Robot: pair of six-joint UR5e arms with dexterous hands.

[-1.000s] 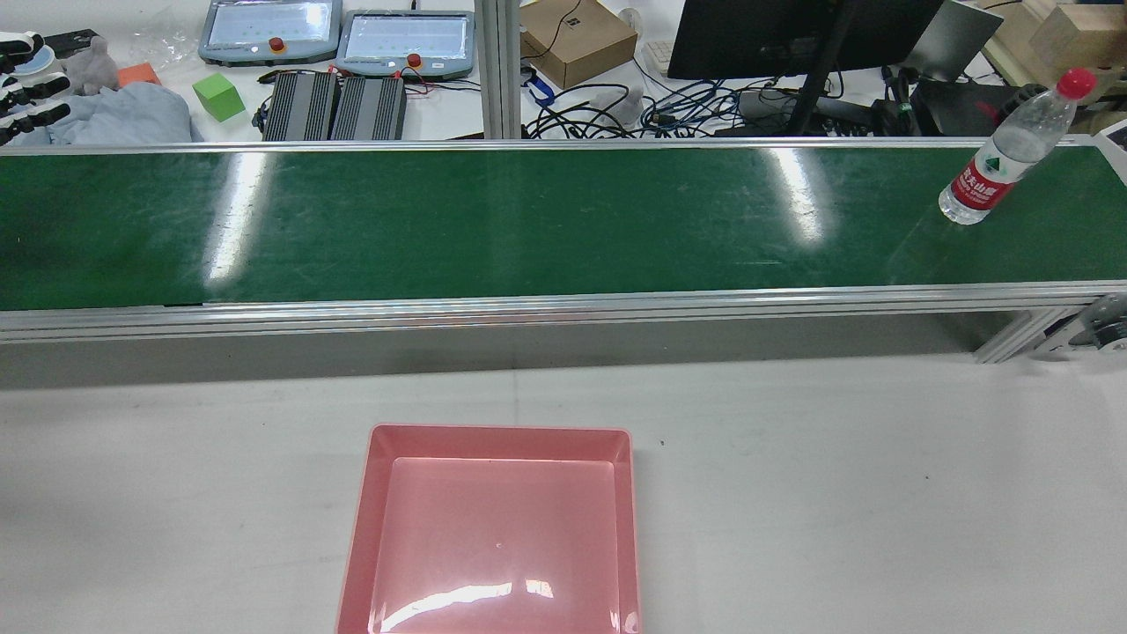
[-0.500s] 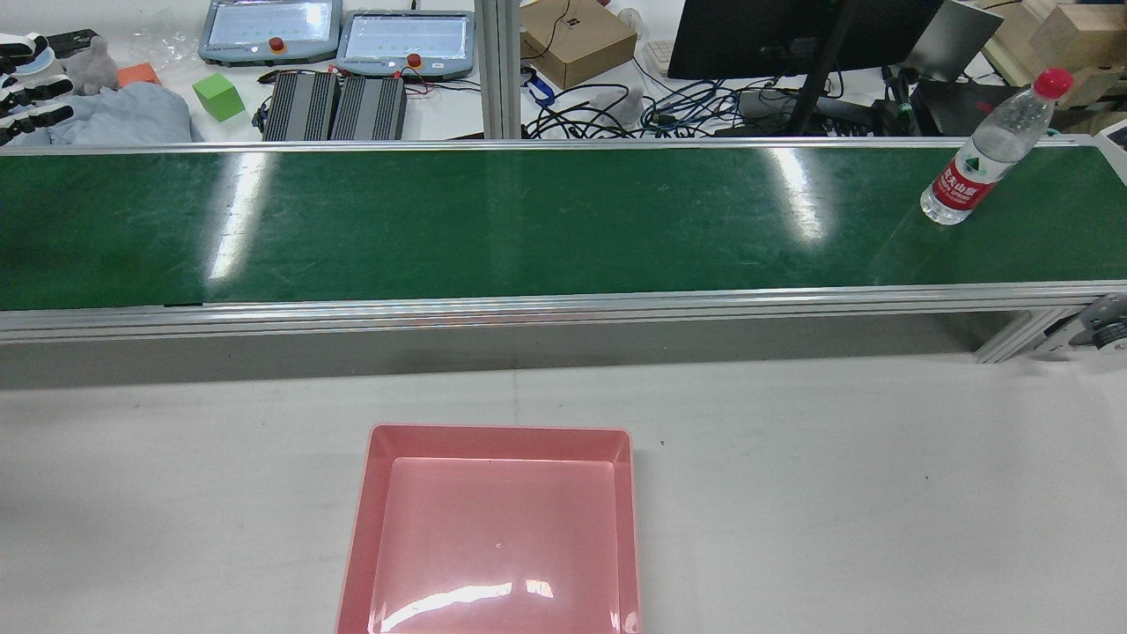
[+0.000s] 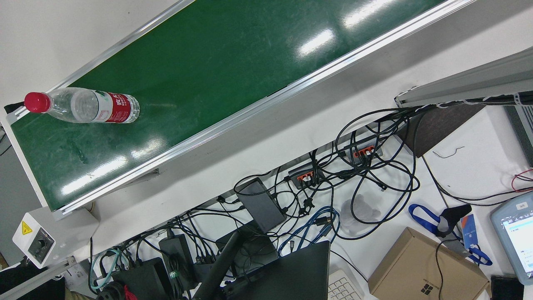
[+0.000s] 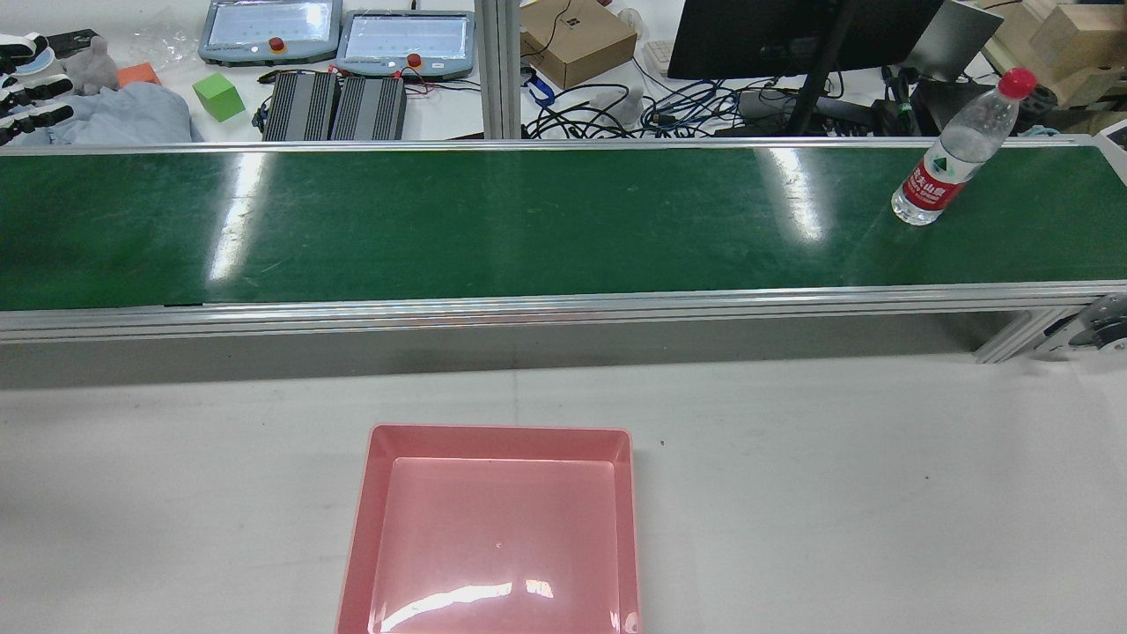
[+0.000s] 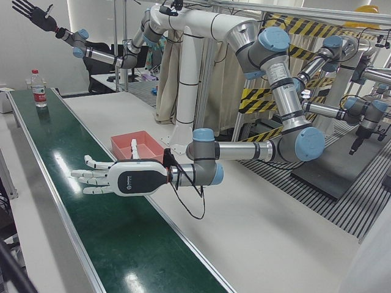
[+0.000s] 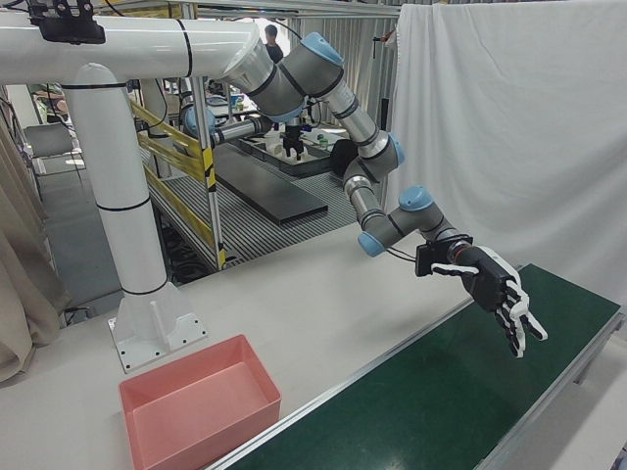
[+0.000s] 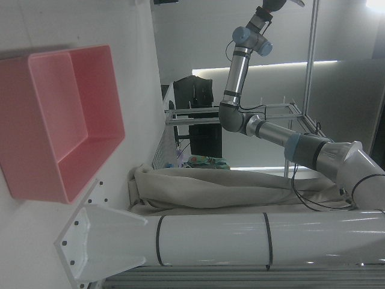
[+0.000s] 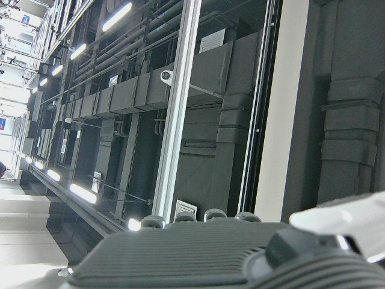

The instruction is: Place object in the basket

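Note:
A clear water bottle [image 4: 946, 163] with a red cap and red label stands upright on the green conveyor belt [image 4: 528, 220], at the right end in the rear view; it also shows in the front view [image 3: 83, 108] and far off [image 5: 39, 90]. The pink basket [image 4: 497, 436] sits empty on the white table in front of the belt. My left hand [image 5: 116, 178] hovers flat over the belt, fingers spread, holding nothing, far from the bottle; it appears again [image 6: 495, 289]. My right hand [image 5: 30, 11] is raised high in the air, fingers spread and empty.
Behind the belt lie teach pendants [image 4: 405, 40], black boxes, a green cube [image 4: 218, 95], a cardboard box [image 4: 577, 35], a monitor and tangled cables. The white pedestal [image 6: 122, 196] stands behind the basket. The belt's aluminium rail [image 4: 528, 308] runs along its near side.
The bottle has travelled leftward along the belt in the rear view, staying upright. The basket has not moved.

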